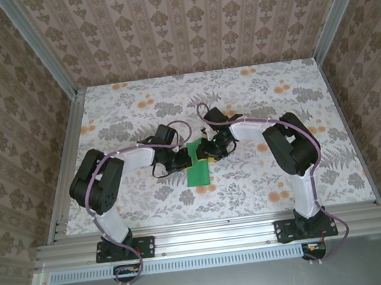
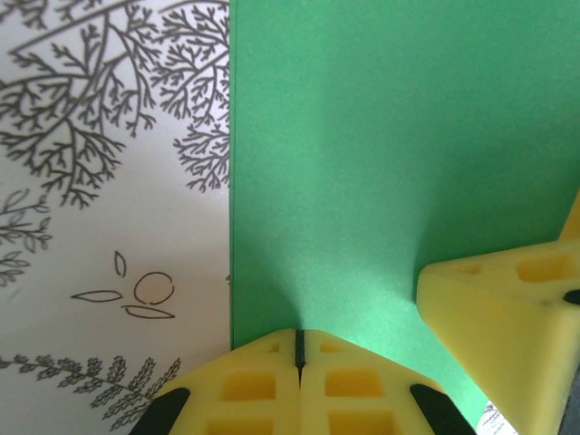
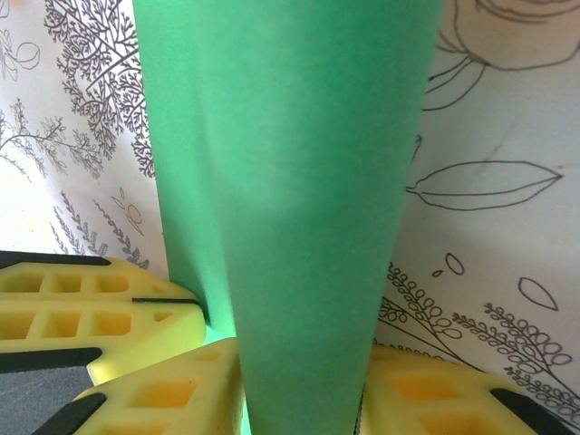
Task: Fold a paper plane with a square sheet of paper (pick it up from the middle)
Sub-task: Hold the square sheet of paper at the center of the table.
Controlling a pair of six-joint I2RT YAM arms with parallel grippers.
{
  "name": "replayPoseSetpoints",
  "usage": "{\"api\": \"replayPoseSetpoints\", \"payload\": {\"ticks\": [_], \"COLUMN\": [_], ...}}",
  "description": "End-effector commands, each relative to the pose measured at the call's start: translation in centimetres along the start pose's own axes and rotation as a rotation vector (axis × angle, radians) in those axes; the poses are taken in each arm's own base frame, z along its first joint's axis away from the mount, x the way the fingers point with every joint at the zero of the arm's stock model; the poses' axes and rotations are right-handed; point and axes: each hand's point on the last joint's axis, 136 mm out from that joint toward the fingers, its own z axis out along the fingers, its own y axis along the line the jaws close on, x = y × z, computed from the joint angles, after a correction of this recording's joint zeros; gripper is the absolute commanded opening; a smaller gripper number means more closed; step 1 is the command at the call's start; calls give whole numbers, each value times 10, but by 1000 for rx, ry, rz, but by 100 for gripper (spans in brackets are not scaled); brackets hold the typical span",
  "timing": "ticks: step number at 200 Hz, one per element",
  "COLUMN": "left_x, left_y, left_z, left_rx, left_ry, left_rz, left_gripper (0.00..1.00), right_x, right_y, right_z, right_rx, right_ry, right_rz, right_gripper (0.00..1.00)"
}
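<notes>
At the left gripper (image 2: 299, 340), jaws clenched fully together on the nearest margin of the square sheet of paper (image 2: 390, 163), with a faint pucker in the green running up from the seam. At the right gripper (image 3: 299, 403), jaws partly apart but closed in on a raised, doubled-over hump of the same sheet, with a yellow pad against either flank of it; reads as a grasp, not a hover. Outward from there, in the overhead view, a narrow green strip instead of a flat square, lying on the floral worktop (image 1: 264, 182) midway between the two arms, with its long axis pointing from the bases' side toward the back wall. Left gripper at the strip's left long side, right gripper at its right long side, both on the far half and close together over the paper, with the near end flat and free. No nearer arm to speak of: both on it, from opposite sides, across the short width. Looks like mid-fold, well short of a pointed dart. Probably hinges on that crosswise hold. With any pull or press along the line joining the grippers, force square to the long axis: good for a lengthwise crease, apt to skew with a slip on either side. Cannot tell the number of layers in the hump.
</notes>
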Motion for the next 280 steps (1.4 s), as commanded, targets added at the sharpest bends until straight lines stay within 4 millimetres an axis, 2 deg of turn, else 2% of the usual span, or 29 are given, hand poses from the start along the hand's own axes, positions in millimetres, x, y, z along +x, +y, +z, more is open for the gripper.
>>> {"api": "replayPoseSetpoints", "payload": {"ticks": [1,58,93,144,213,280], "left_x": [7,-1,-5,-6,-6,-1], "left_y": [7,-21,-27,-18,-16,-1], "left_z": [5,-1,-7,-8,-6,0], "left_rx": [-38,77,94,50,47,-14], "left_ry": [34,12,-10,-28,-28,1], "left_rz": [3,21,29,21,19,5], "left_gripper": [3,7,9,9,9,8], "right_x": [4,11,10,10,10,10], "right_y": [-37,-52,-54,-55,-59,-59], "right_z": [14,22,22,23,25,26], "right_rx": [142,184,196,209,221,221], "right_ry": [7,33,36,39,45,47], "right_rz": [44,49,43,43,42,44], "right_gripper": [32,28,28,32,32,32]}}
